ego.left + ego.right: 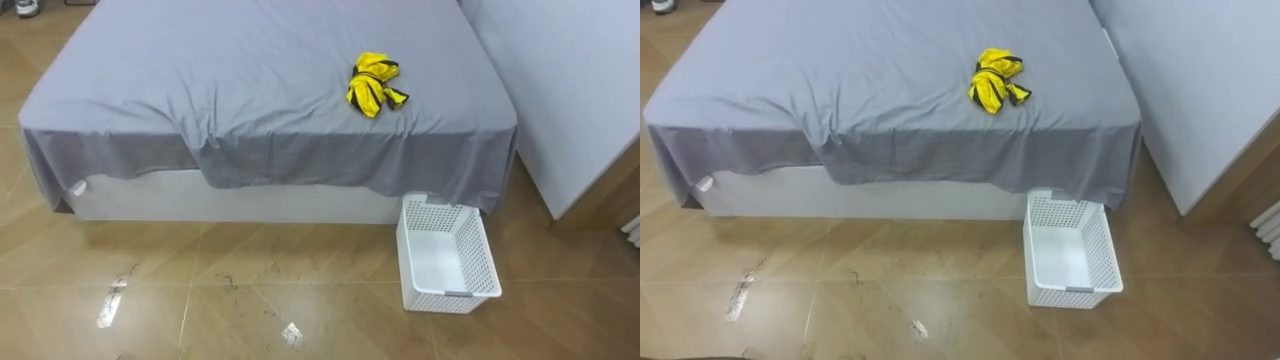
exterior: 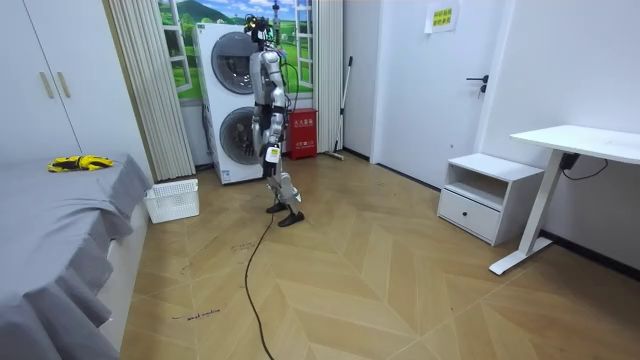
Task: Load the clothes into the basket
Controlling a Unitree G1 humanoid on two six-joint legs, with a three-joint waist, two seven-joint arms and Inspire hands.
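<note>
Clothes (image 1: pixel 374 83): one crumpled yellow bundle on the bed (image 1: pixel 200 70), near the corner above the basket (image 1: pixel 450 298), which stands on the floor just beside the bed. I expect light, soft, limp fabric, so I should pinch the raised middle folds. My hands (image 2: pixel 271 153) hang well apart from the bed; I cannot tell whether they are spread or curled.

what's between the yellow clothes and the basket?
Only grey sheet: bed top from the yellow clothes to the edge, then its drape above the basket. Both eye views.
</note>
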